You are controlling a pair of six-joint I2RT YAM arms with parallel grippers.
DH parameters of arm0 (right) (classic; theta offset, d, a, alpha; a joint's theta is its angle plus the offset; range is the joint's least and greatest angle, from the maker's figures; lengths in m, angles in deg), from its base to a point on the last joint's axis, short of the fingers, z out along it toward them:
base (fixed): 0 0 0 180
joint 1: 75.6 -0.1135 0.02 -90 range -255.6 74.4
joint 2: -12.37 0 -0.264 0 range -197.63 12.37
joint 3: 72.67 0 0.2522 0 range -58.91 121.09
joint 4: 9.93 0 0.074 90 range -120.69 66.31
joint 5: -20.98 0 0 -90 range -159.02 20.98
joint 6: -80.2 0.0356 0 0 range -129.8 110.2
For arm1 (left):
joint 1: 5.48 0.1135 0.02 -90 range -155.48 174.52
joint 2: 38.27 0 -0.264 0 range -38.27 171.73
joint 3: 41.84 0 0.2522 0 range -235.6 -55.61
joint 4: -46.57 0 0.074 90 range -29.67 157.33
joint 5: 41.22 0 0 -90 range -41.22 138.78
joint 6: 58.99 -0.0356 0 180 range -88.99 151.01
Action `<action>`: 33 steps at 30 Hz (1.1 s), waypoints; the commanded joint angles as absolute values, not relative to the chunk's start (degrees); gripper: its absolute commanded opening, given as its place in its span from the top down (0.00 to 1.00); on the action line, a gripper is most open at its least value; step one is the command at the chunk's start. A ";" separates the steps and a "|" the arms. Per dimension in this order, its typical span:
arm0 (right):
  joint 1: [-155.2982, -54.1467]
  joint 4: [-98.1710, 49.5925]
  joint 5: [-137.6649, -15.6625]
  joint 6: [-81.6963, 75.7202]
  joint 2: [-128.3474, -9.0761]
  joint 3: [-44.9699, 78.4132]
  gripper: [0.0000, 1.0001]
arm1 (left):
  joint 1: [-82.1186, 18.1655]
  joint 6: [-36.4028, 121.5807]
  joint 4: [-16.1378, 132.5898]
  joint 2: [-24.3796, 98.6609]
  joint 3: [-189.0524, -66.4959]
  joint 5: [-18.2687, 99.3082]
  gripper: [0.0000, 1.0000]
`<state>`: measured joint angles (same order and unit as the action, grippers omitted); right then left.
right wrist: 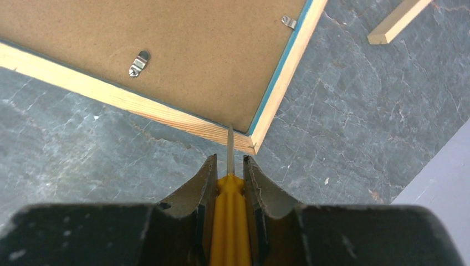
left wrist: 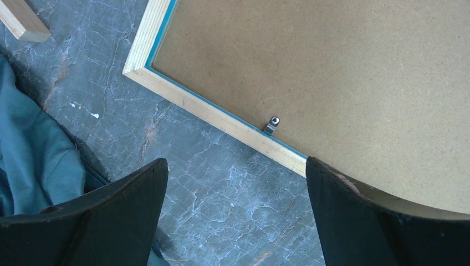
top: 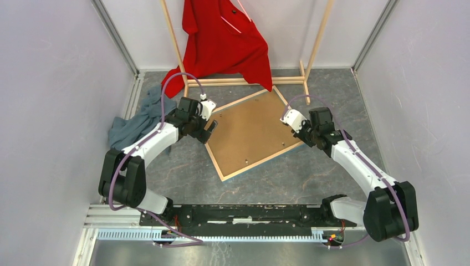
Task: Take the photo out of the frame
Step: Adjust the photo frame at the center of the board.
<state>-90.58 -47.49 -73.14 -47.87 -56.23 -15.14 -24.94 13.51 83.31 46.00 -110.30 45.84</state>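
Observation:
The frame (top: pixel 260 162) lies face down, pale wood edges up, a thin blue lip inside them. A brown backing board (top: pixel 249 130) fills it, so the photo is hidden. My left gripper (top: pixel 209 130) hangs open over the frame's left edge. In the left wrist view this gripper (left wrist: pixel 235 163) has only table between its fingers, the right finger over the wood edge (left wrist: pixel 221 119). My right gripper (right wrist: pixel 229 160) is shut on a yellow-handled screwdriver (right wrist: pixel 230 221), whose metal shaft points at the frame's right corner (right wrist: pixel 250 145).
Small metal clips (left wrist: pixel 271 124) (right wrist: pixel 138 62) sit on the backing board along the frame's edges. A wooden rack (top: pixel 316 44) with a red garment (top: pixel 221 39) stands behind the frame. A blue-grey cloth (top: pixel 136 119) lies at the left. Walls close both sides.

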 commanded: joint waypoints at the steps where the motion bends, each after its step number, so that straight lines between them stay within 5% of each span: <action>1: -92.88 -53.66 -76.05 -49.83 -54.40 -14.70 1.00 | -24.59 13.43 80.84 44.88 -109.92 47.25 0.00; 21: -100.43 -63.32 -83.99 -54.89 -48.95 -15.53 1.00 | -24.38 16.99 79.34 51.57 -113.61 54.01 0.00; 33: -100.32 -42.95 -70.89 -41.77 -48.41 -8.49 1.00 | -21.67 22.76 79.00 56.69 -116.16 51.67 0.00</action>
